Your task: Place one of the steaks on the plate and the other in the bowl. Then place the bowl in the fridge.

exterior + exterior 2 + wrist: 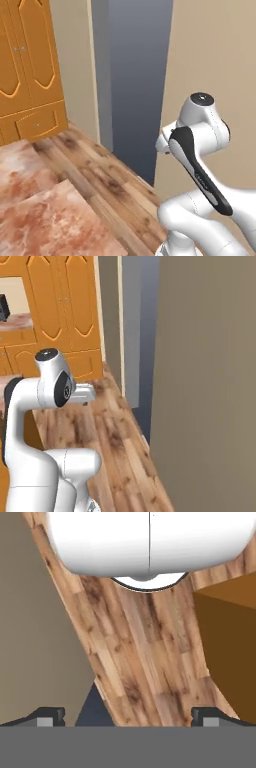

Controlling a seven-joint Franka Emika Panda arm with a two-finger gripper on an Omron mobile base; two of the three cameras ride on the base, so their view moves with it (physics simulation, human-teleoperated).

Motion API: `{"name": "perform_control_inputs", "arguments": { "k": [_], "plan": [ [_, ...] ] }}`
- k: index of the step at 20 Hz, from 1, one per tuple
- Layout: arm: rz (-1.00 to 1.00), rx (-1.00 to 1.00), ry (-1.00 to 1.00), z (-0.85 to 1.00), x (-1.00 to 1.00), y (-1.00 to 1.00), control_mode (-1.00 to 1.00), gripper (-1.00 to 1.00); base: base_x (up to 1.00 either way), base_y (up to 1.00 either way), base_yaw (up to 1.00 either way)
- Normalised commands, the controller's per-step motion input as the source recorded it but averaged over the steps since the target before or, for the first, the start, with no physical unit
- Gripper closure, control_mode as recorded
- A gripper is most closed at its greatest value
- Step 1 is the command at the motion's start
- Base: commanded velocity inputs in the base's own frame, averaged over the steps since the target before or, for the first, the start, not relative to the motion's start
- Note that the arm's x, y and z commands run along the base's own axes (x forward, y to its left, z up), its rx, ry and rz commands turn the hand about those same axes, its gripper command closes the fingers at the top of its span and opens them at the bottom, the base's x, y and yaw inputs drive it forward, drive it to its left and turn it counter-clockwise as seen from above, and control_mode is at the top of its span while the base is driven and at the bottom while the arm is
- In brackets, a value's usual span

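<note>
End effector (128,717) spread wide, holding nothing, aimed down at wooden floor (140,662). Beige wall (35,637) on one side, orange cabinet (230,647) on the other.

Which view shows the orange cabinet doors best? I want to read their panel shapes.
The right base view: the orange cabinet doors appear side by side with drawers below. The left base view shows them cropped at the frame edge. The hand view gives an orange-brown block, no panels.

Cabinet (30,70) left of fridge (135,85)
</note>
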Motion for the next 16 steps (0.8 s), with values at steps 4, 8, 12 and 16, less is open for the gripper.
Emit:
{"name": "perform_control_inputs", "arguments": {
  "k": [4,8,12,16],
  "plan": [
    [0.00,0.00,0.00,0.00,0.00,0.00,1.00,-1.00,0.76,-0.80,0.49],
    [0.00,0.00,0.00,0.00,0.00,0.00,1.00,-1.00,0.34,-0.37,0.49],
    [0.00,0.00,0.00,0.00,0.00,0.00,1.00,-1.00,0.29,0.27,0.44],
    [0.00,0.00,0.00,0.00,0.00,0.00,1.00,-1.00,0.90,0.00,0.34]
  ]
}}
